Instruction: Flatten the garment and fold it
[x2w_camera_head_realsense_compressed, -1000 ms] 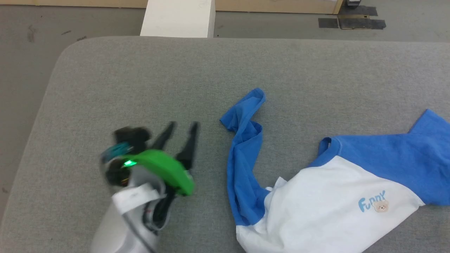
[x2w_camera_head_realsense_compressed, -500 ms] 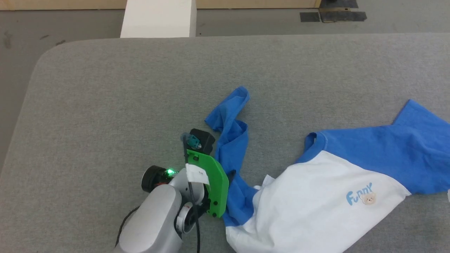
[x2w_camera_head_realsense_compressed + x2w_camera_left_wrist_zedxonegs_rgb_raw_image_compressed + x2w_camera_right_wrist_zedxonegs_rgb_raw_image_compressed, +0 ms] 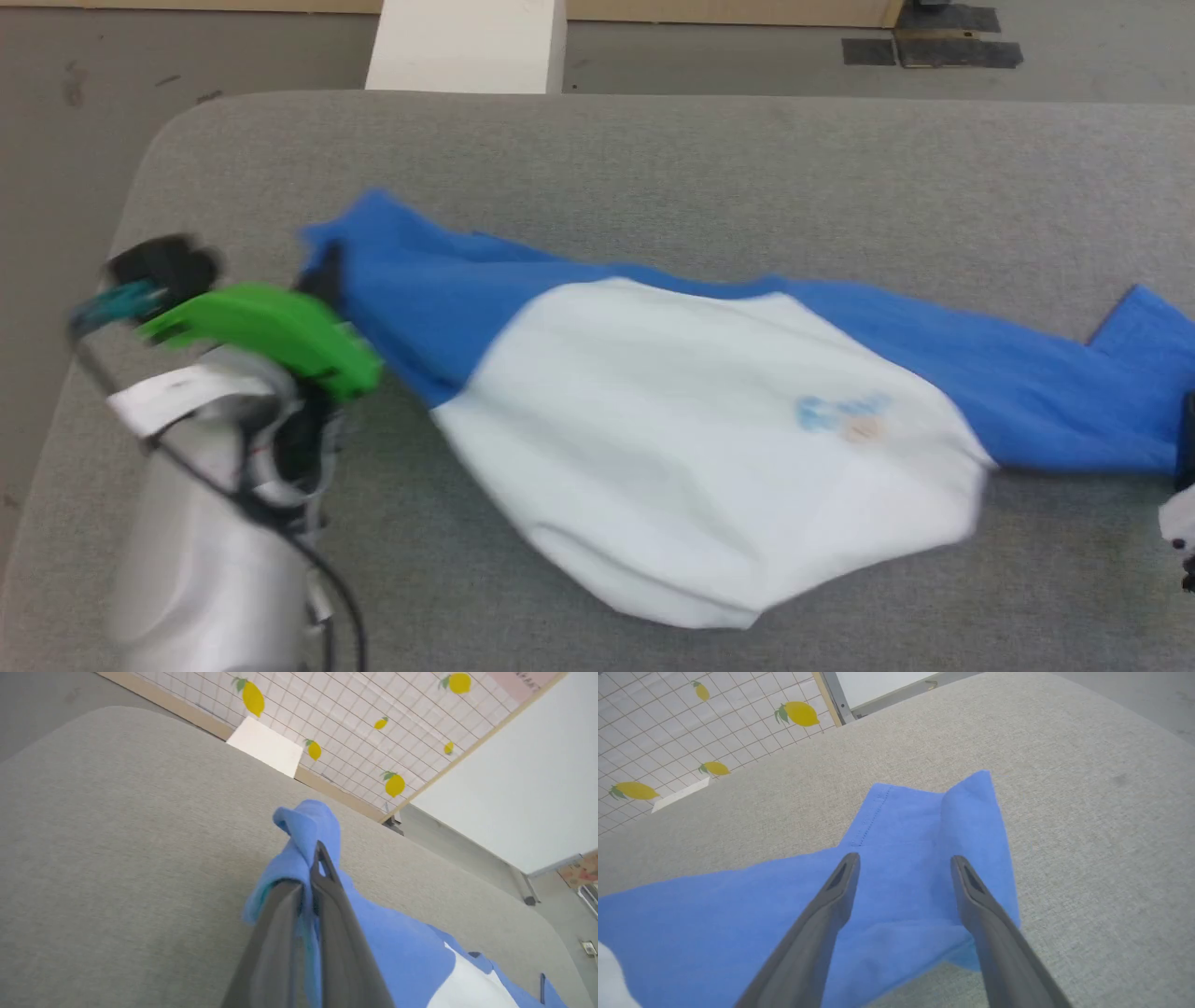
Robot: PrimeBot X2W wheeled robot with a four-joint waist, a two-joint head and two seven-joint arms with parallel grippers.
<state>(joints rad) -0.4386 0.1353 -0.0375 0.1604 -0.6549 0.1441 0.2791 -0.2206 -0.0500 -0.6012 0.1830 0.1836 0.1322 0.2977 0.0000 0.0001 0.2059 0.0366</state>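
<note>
a small light-blue print [image 3: 840, 415] is seen on the white chest in the head view, but it is too blurred to be read. the soft t-shirt with a white body and royal-blue sleeves [image 3: 709, 448] is stretched over the grey fabric-covered table [image 3: 653, 159], its long axis running from 9 o'clock to 3 o'clock and the white body bulging toward 6 o'clock. the blue sleeve end [image 3: 303, 821] at 9 o'clock is pinched between the pressed-together fingers of the left gripper [image 3: 312, 877], near the table's rounded corner. the right gripper [image 3: 903, 863] is held with fingers spread over the other blue sleeve [image 3: 924, 821] at 3 o'clock; contact cannot be told. bare table is left at 12 and 6 o'clock.
</note>
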